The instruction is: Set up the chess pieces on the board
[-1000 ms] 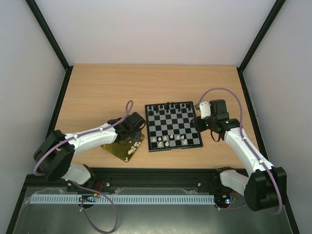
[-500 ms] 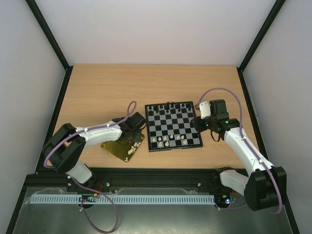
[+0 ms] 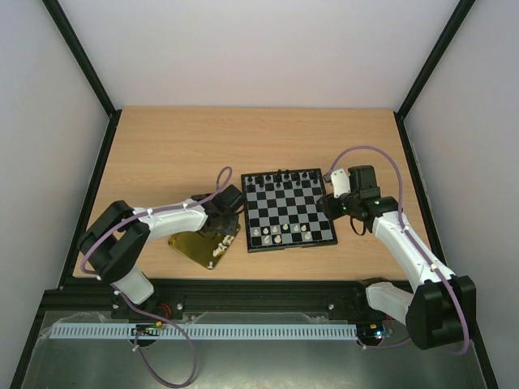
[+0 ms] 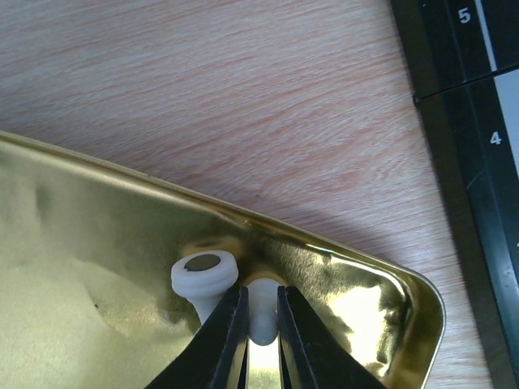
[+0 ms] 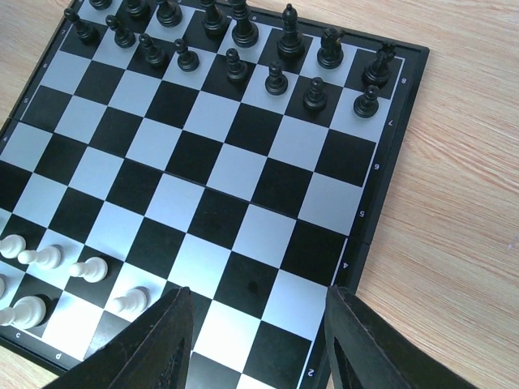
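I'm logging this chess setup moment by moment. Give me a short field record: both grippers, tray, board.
left gripper: shut on a small white chess piece lying in the shiny gold square tray
right gripper: open, holding nothing, at the right side of the small black-and-white chessboard
board far rows: black pieces lined up
board near rows: some white pieces placed
tray position: on the wooden table, left of the board

Top cam sits high at the near side, looking down on the whole desk (image 3: pixel 178 146). Left wrist cam is super close on the corner of the gold tray (image 4: pixel 81 308), with a sliver of the board (image 4: pixel 478 162). Right wrist cam looks down over most of the board, so all three share it.
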Controlling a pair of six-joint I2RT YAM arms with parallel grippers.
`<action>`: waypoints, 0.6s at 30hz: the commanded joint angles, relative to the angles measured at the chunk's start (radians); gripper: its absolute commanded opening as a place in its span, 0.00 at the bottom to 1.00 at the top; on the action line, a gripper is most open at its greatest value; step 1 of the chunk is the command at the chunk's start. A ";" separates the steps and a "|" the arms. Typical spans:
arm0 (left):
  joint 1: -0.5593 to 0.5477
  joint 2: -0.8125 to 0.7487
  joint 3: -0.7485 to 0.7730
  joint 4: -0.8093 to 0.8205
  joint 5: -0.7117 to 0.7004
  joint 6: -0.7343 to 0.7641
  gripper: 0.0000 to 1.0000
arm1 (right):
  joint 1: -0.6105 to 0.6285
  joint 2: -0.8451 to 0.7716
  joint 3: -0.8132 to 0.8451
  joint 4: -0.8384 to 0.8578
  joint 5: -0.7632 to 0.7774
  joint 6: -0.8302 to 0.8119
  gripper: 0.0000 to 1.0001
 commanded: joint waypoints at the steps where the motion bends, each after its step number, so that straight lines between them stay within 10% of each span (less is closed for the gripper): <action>1: 0.007 0.016 0.024 0.010 0.015 0.027 0.09 | -0.003 0.019 -0.006 -0.038 -0.019 -0.009 0.47; 18: -0.027 -0.124 0.066 -0.077 -0.028 0.075 0.04 | -0.003 0.019 -0.003 -0.041 -0.021 -0.009 0.47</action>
